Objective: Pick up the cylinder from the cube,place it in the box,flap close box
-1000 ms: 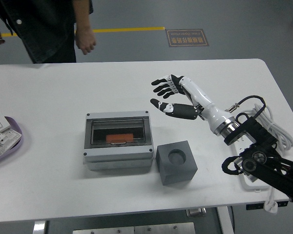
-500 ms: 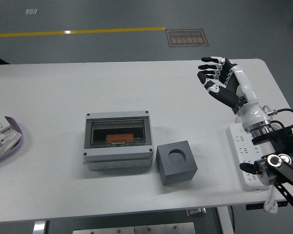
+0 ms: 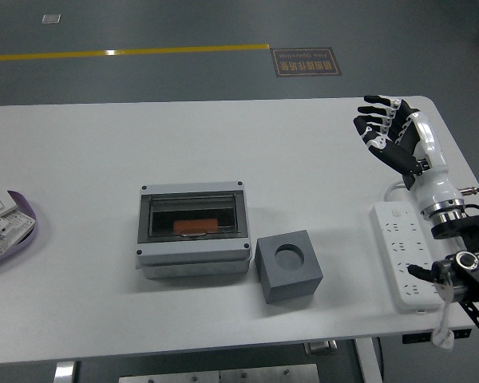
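A grey box (image 3: 193, 257) stands left of the table's middle, its dark see-through flap lying shut. An orange cylinder (image 3: 198, 226) lies inside it under the flap. A grey cube (image 3: 295, 280) stands just right of the box's front corner, and its round hole (image 3: 289, 255) is empty. My right hand (image 3: 381, 128) hovers near the table's far right corner, well away from box and cube, with its fingers spread and holding nothing. My left arm is out of view.
A white power strip (image 3: 403, 254) lies along the right edge beside my right forearm. A purple tray (image 3: 24, 231) with white parts sits at the left edge. No person shows at the far side.
My right hand has drawn back from near the box to the table's far right corner, staying open. The person at the far side has left the view.
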